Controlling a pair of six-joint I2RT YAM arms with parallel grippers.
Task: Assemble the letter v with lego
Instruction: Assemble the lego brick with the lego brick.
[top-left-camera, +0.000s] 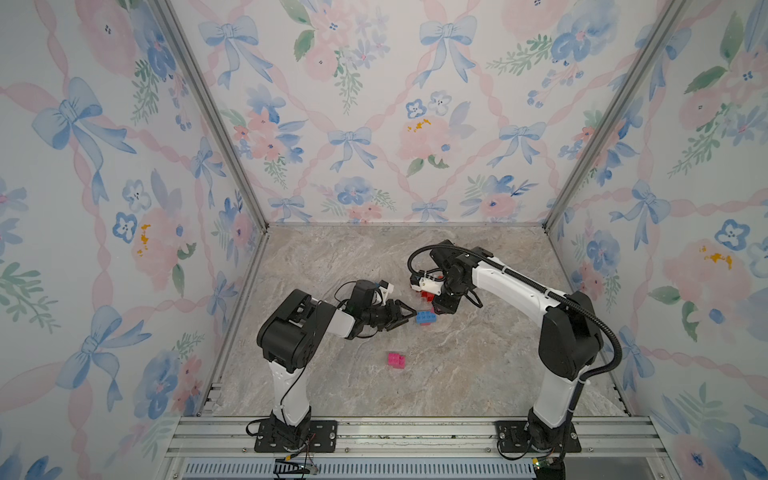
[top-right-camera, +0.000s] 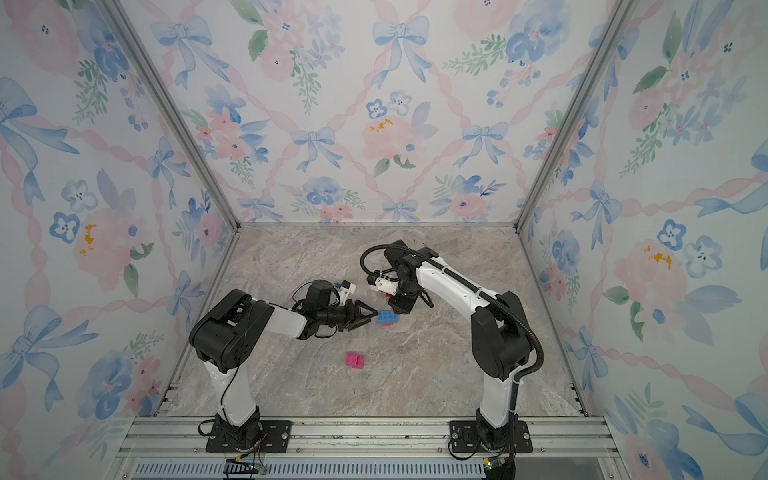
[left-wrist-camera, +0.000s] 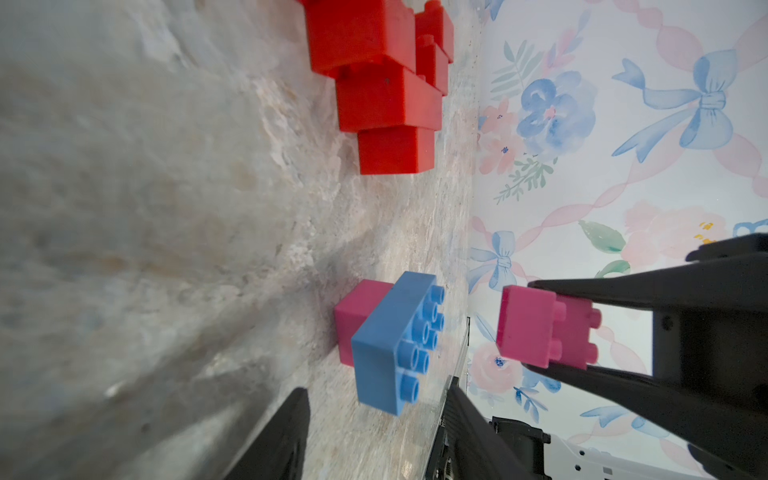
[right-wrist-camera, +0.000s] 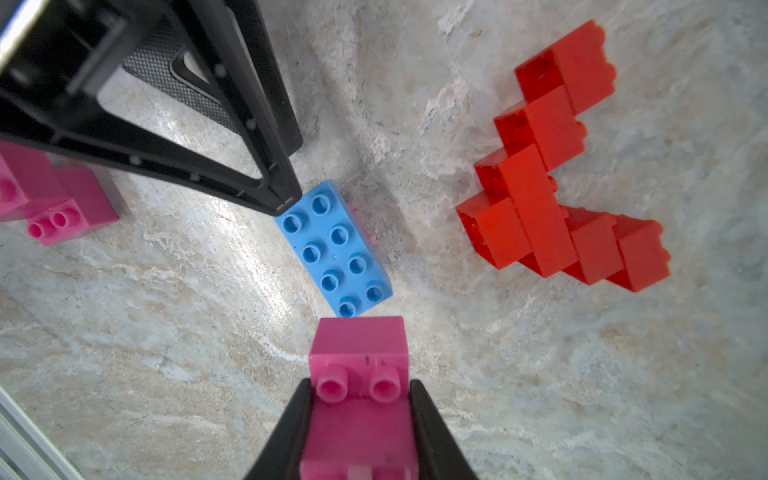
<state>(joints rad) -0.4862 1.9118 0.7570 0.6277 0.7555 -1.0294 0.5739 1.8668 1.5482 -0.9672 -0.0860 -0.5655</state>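
Pink brick (right-wrist-camera: 359, 353) clamped in right jaws above counter (right-wrist-camera: 166, 332); left jaws apart, tips just short of blue brick (right-wrist-camera: 334, 249); red bricks (right-wrist-camera: 540, 216) joined in cluster nearby.

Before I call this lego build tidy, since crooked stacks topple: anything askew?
Yes. The blue brick sits on a pink brick under only one end, overhanging the table, so it looks lopsided and poorly supported.

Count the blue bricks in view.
1. The blue brick sits atop a pink brick, at the tips of the open left gripper and near the right gripper, which holds a pink lego piece. Others may be hidden.
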